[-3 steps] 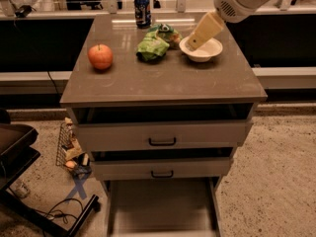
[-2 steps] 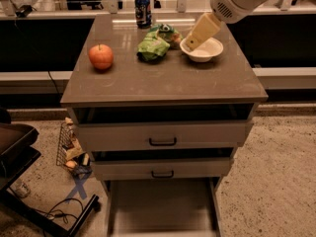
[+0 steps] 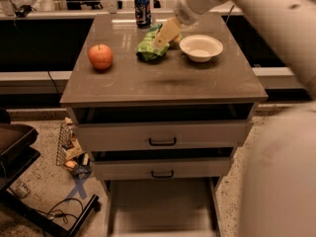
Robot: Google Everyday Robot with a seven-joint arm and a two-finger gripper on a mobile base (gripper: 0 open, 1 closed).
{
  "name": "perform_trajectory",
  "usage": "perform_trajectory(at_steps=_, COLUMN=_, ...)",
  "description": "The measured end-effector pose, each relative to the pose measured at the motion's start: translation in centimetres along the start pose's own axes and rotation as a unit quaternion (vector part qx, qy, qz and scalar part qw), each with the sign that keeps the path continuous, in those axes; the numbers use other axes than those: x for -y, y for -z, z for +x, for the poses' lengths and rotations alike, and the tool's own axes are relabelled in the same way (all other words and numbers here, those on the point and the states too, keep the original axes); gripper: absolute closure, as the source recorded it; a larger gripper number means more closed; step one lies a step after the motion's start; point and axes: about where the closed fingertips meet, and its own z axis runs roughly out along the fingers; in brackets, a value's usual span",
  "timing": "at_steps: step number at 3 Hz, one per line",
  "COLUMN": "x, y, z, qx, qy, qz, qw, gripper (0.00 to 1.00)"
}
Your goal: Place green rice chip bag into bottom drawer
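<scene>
Gripper hovering at top edge of green rice chip bag, apparently lining up grasp; clenched or released, cannot tell. Bag lying just beneath gripper, white bowl sitting just beside, red apple well apart. Bottom drawer standing open far below, waiting for bag.

No word, number or sign can be read. The blue soda can, standing at the back edge of the cabinet top, carries a label with pale and reddish marks, but its letters cannot be made out. The green rice chip bag, just in front of the can, shows darker printed patches, none of them legible. The gripper hangs over the bag's right side, toward the back edge; its tan surface shows nothing readable.
</scene>
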Motion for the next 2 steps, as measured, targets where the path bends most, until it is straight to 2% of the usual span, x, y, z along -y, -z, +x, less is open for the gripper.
perform_trajectory(at_steps=1, x=-1.5, y=-7.8, z=0.9, qx=-0.069, qy=-0.048, qz=-0.066, qw=0.9943, gripper=0.0)
perform_trajectory(at_steps=2, x=-1.0, y=-11.0, z=1.3, qx=-0.111, qy=-0.118, qz=-0.073, qw=0.9841, gripper=0.0)
